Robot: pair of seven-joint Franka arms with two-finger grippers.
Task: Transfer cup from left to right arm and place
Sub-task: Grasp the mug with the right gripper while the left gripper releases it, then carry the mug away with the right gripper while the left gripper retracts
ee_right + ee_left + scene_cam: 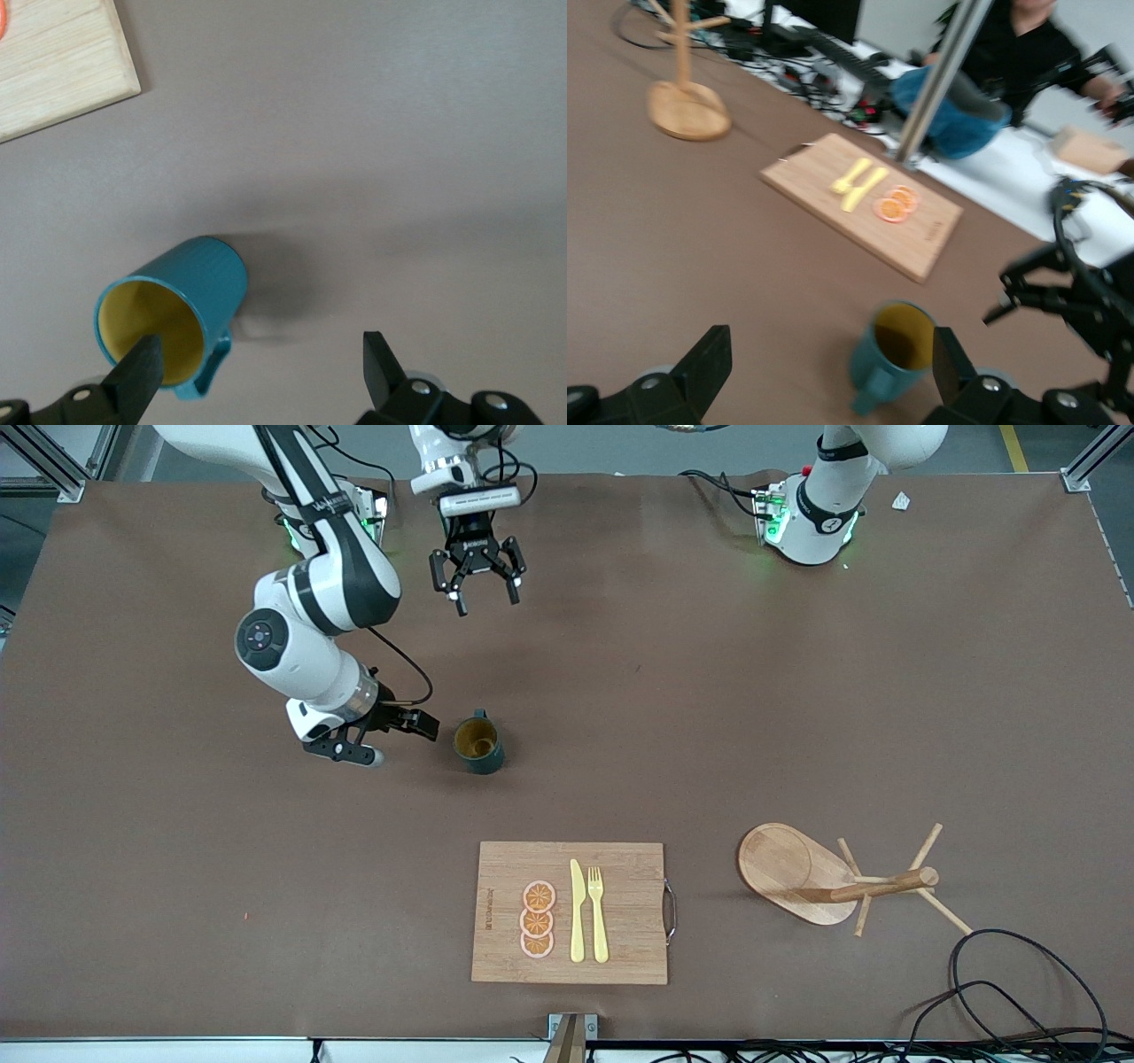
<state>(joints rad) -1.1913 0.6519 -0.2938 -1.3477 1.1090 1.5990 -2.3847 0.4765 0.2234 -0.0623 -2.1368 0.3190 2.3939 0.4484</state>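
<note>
Standing cup [478,745], handle [210,372] visible from all three views

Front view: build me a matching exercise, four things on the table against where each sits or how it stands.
Things:
1. cup
2. knife and fork
3. wooden mug stand
4. orange slices

Places or states:
A. side by side on the cutting board, toward the handle
B. upright on the bare table, beside the right gripper
C. stacked in a row on the cutting board, next to the knife
D. alone toward the left arm's end of the table

Pairs: 1-B, 2-A, 3-D, 4-C
</note>
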